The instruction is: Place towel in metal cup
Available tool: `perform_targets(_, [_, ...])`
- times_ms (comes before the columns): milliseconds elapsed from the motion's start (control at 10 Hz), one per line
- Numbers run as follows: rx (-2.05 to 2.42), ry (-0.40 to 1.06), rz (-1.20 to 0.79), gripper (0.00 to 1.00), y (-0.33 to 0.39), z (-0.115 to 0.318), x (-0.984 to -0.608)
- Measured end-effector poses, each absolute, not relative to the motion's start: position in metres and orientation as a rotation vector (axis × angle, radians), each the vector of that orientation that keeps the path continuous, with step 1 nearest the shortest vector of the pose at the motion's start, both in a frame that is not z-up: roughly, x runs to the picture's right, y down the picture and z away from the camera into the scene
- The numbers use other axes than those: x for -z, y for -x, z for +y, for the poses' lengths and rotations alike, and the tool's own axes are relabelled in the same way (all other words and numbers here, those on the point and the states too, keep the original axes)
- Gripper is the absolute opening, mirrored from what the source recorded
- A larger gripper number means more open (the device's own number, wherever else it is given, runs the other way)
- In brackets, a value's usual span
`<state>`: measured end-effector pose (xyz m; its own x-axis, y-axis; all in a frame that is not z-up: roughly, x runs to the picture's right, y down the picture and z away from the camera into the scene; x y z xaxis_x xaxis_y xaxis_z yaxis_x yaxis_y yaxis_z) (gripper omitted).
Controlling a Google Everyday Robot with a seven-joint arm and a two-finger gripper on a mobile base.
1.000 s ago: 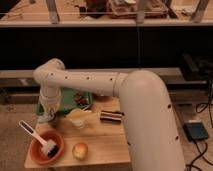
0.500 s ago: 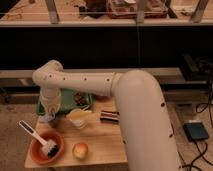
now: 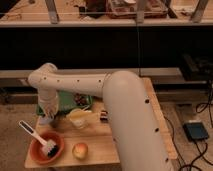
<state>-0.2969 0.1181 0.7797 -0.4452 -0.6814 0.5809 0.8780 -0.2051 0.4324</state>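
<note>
My white arm reaches across the wooden table to its left side, and the gripper points down over the table's left edge. A small greyish thing sits right under the gripper; it may be the metal cup, but the arm hides most of it. I cannot make out a towel; it may be hidden by the gripper.
A red bowl holding a white brush stands at the front left. A round orange fruit lies beside it. A pale yellow container, a green tray and a dark bar lie mid-table. Dark shelving stands behind.
The arm has shifted very slightly; the gripper stays over the same spot at the table's left edge. The things on the table have not moved.
</note>
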Motion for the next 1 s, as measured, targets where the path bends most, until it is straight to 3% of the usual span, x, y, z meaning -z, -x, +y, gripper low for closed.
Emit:
perform_targets(300, [1.836, 0.315, -0.889, 0.63, 0.300, 0.115, -0.781])
perform_targets(400, [1.833, 0.310, -0.884, 0.68, 0.300, 0.112, -0.780])
perform_targets(1000, [1.824, 0.290, -0.878, 0.70, 0.302, 0.098, -0.774])
